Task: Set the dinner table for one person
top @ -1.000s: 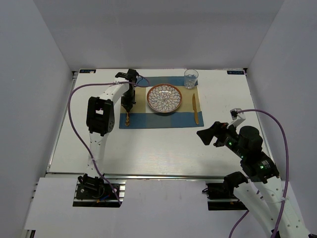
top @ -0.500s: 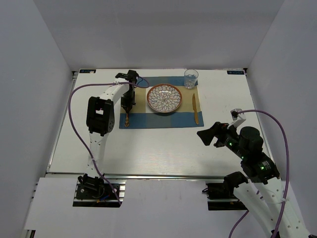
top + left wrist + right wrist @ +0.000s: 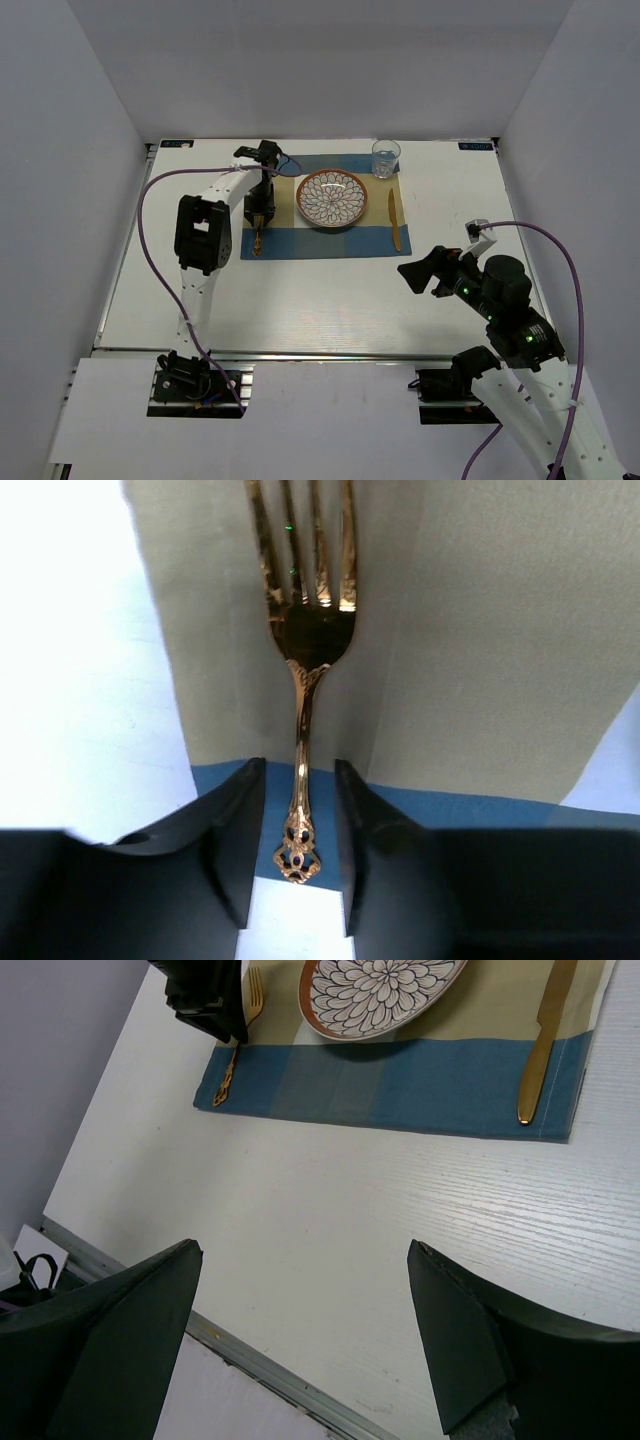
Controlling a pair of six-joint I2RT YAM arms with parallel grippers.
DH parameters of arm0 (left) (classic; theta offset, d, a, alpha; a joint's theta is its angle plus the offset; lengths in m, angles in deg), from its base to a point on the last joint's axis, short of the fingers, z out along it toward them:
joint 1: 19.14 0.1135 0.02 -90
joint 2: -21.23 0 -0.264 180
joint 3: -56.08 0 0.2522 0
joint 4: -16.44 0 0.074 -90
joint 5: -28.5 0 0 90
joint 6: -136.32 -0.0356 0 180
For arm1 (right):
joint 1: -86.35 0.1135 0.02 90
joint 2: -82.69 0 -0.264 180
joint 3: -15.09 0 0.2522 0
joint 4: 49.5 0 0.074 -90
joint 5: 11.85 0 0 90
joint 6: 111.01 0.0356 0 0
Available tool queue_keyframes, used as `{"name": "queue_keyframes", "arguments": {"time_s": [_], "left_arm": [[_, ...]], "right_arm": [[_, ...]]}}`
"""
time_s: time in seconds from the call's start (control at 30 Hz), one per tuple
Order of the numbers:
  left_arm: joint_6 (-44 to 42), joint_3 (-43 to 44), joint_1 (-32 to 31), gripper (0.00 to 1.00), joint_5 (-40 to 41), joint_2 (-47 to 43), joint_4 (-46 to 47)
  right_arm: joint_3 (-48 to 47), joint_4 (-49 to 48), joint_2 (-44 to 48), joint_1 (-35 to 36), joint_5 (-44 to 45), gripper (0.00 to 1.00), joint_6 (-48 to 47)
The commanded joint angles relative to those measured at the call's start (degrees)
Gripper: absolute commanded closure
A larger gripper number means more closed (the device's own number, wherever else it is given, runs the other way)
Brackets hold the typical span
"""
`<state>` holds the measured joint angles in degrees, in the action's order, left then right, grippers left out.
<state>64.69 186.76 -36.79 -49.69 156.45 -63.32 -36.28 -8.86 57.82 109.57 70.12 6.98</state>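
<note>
A gold fork [image 3: 258,240] lies on the left part of the blue-and-beige striped placemat [image 3: 300,246], on the white dinner table [image 3: 300,300]. My left gripper [image 3: 260,212] stands over the fork's handle. In the left wrist view the fork [image 3: 303,630] lies flat between my left gripper's [image 3: 298,780] jaws, which are a little apart with a gap on each side of the handle. A patterned plate [image 3: 332,198], a gold knife [image 3: 394,220] and a glass [image 3: 386,158] also sit on the placemat. My right gripper [image 3: 420,274] is open and empty above the table's right front [image 3: 305,1250].
The right wrist view shows the plate [image 3: 380,990], the knife [image 3: 545,1050], the fork [image 3: 240,1030] and the left gripper [image 3: 205,995] at the top. The table's metal front edge [image 3: 280,1375] runs below. White walls surround the table.
</note>
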Motion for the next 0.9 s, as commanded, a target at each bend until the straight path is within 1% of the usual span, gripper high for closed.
{"name": "queue_keyframes", "arguments": {"time_s": [0.0, 0.03, 0.07, 0.1, 0.13, 0.17, 0.2, 0.23, 0.27, 0.3, 0.33, 0.37, 0.4, 0.43, 0.5, 0.53, 0.63, 0.67, 0.73, 0.77, 0.87], "left_arm": [[1.66, 0.85, -0.28, 0.54, 2.95, -7.41, -0.36], [2.02, 1.11, -0.28, 0.52, 4.08, -8.29, -0.71], [2.37, 1.11, -0.28, 0.48, 4.62, -9.09, -0.80], [3.15, 0.94, -0.28, 0.37, 5.40, -11.79, -0.97], [3.77, 0.59, -0.28, 0.02, 5.85, -13.56, -1.06], [4.13, -1.94, -0.28, 0.02, 6.90, -15.67, -0.63], [4.83, -4.05, -0.28, 0.02, 7.52, -20.82, 0.86], [5.27, -6.51, -0.28, 0.02, 8.22, -24.09, 1.83], [6.40, -12.19, -0.28, 0.02, 9.79, -30.82, 3.84], [6.76, -15.38, -0.28, 0.02, 10.50, -30.89, 4.90], [7.11, -19.06, -0.28, 0.02, 11.12, -38.72, 6.22], [7.55, -25.89, -0.28, 0.02, 11.91, -42.89, 7.28], [7.82, -29.26, 0.33, 0.02, 11.74, -47.02, 9.46], [7.99, -31.99, 0.33, 0.02, 11.74, -54.72, 10.01], [8.69, -37.61, 0.34, 0.02, 12.52, -61.62, 8.88], [9.13, -38.69, 0.34, 0.02, 13.14, -67.57, 7.74], [9.31, -41.25, 0.94, 0.02, 13.76, -74.99, 3.96], [9.49, -41.42, 0.95, 0.02, 13.94, -78.93, 2.12], [10.01, -41.25, 0.95, 0.02, 13.50, -82.29, 0.18], [10.63, -41.25, 0.95, 0.02, 13.41, -85.53, -1.40], [11.33, -40.55, 0.95, 0.02, 12.53, -90.81, -4.91]], "right_arm": [[-2.29, -0.69, -0.45, -0.28, 0.12, 0.11, -1.27], [-2.65, -0.42, -0.62, -0.11, 0.30, 0.11, -1.53], [-3.00, -0.16, -1.06, -0.11, 0.91, 0.11, -2.23], [-4.22, 0.45, -1.33, -0.19, 1.52, 0.11, -2.84], [-4.93, 2.11, -1.59, -0.37, 2.31, 0.11, -3.29], [-6.50, 2.91, -2.20, -0.11, 4.23, 0.11, -4.51], [-7.39, 4.23, -2.47, -0.19, 4.86, 0.11, -5.04], [-8.27, 5.02, -2.82, -0.20, 5.39, 0.11, -5.66], [-10.54, 5.90, -3.35, -0.11, 5.66, 0.11, -7.40], [-11.95, 7.04, -3.87, -0.11, 6.09, 0.11, -8.03], [-13.62, 10.45, -4.92, -0.11, 6.88, 0.11, -8.56], [-15.72, 12.22, -5.72, -0.28, 10.02, 0.11, -9.09], [-19.49, 14.15, -6.42, -0.28, 11.45, 0.11, -10.14], [-21.26, 15.91, -7.64, -0.20, 12.68, 0.11, -10.75], [-24.60, 20.57, -8.88, -0.20, 16.11, 0.11, -12.51], [-27.32, 21.81, -9.67, -0.20, 17.16, 0.11, -13.04], [-31.81, 25.15, -10.29, -0.11, 17.26, 0.11, -14.01], [-32.87, 26.55, -10.29, -0.19, 17.17, 0.11, -14.01], [-35.15, 27.53, -10.03, -0.11, 17.87, 0.11, -14.01], [-35.86, 28.75, -9.77, -0.02, 18.66, 0.11, -13.93], [-36.14, 29.38, -8.10, 0.33, 21.39, 0.11, -14.01]]}}
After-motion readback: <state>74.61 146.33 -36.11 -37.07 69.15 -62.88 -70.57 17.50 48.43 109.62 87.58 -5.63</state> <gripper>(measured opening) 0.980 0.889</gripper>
